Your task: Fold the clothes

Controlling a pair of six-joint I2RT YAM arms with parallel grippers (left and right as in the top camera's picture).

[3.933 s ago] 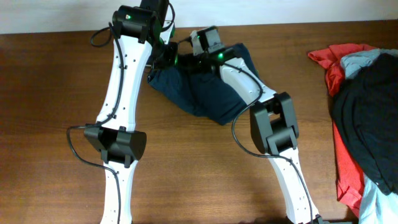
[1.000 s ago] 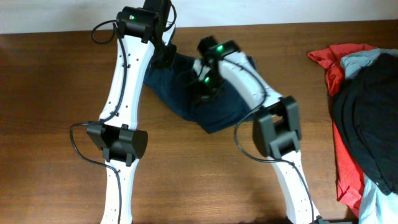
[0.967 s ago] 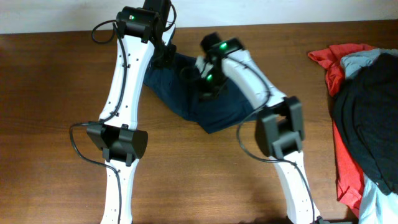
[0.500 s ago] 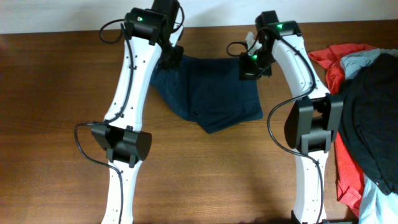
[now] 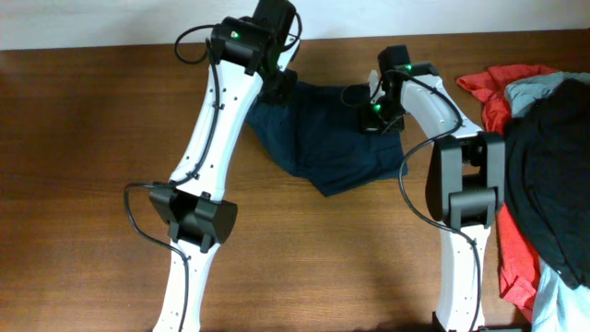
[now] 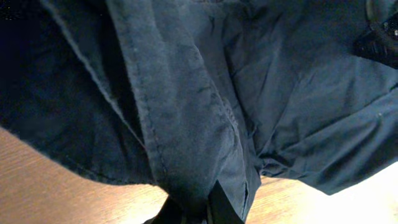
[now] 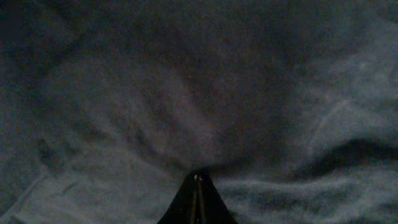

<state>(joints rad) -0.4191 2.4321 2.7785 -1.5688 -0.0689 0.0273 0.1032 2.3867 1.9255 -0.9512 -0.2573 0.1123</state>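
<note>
Left end effector (image 5: 280, 88): pinched shut on a seamed edge of the shorts (image 5: 323, 148), at their far left corner.
Right end effector (image 5: 376, 114): closed tight, cloth puckering into its tip (its wrist view shows nothing but dark fabric), on the right part of the shorts, in from the edges.
Shorts: navy, wrinkled, stretched between both arms over the far side of the desk (image 5: 83, 184), near edge tapering to a point.
Pile: red garment (image 5: 479, 88) under a black garment (image 5: 553, 166), well apart at the desk's right edge.
</note>
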